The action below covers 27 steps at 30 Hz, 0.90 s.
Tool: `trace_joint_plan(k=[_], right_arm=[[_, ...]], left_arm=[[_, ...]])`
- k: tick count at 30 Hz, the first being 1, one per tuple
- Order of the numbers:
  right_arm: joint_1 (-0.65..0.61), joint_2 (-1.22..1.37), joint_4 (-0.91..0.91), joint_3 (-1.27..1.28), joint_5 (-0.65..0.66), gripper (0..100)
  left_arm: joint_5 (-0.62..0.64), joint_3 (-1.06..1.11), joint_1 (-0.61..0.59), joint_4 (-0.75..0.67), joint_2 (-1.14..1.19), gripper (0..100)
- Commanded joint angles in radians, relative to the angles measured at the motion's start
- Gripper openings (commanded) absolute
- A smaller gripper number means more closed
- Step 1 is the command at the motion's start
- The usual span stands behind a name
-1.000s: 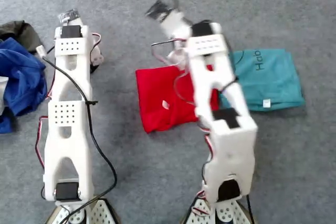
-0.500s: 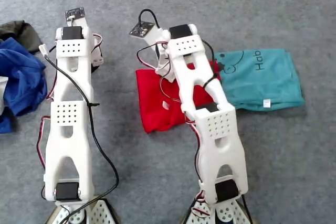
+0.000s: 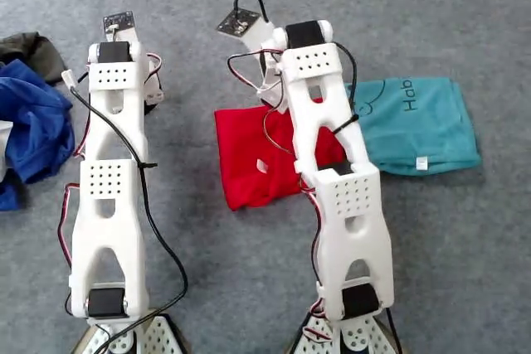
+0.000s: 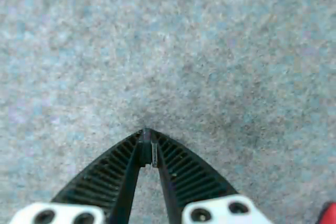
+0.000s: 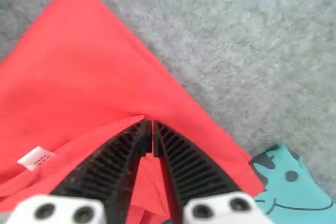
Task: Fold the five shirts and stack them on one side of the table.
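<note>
We noted the left gripper point(image 4: 147, 139) closed tip to tip, empty, over the bare grey table point(image 4: 210, 51). The right gripper point(image 5: 148, 129) was likewise closed and empty, above the folded red shirt point(image 5: 79, 87), whose white tag point(image 5: 35, 157) showed. The teal shirt point(image 3: 423, 122), with dark print and a hem label point(image 3: 421, 163), lay just beside it.

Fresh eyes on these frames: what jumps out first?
The folded red shirt at the centre of the grey table, with the right gripper shut just above it. A folded teal shirt lies beside it toward the right, and a rumpled blue shirt is heaped at the left edge.
</note>
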Motion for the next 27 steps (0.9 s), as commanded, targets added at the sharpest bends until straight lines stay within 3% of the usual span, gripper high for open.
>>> trace_joint_plan(k=[1,20,27], right_arm=[[-0.020,-0.010,0.009,0.028,0.006,1.5],[-0.094,-0.008,0.003,0.116,0.006,1.5],[-0.054,-0.008,0.012,0.119,0.006,1.5]], left_arm=[[-0.008,-0.038,0.018,-0.012,0.002,3],[-0.008,-0.038,0.018,-0.014,0.000,3],[-0.009,-0.038,0.018,-0.014,0.000,3]])
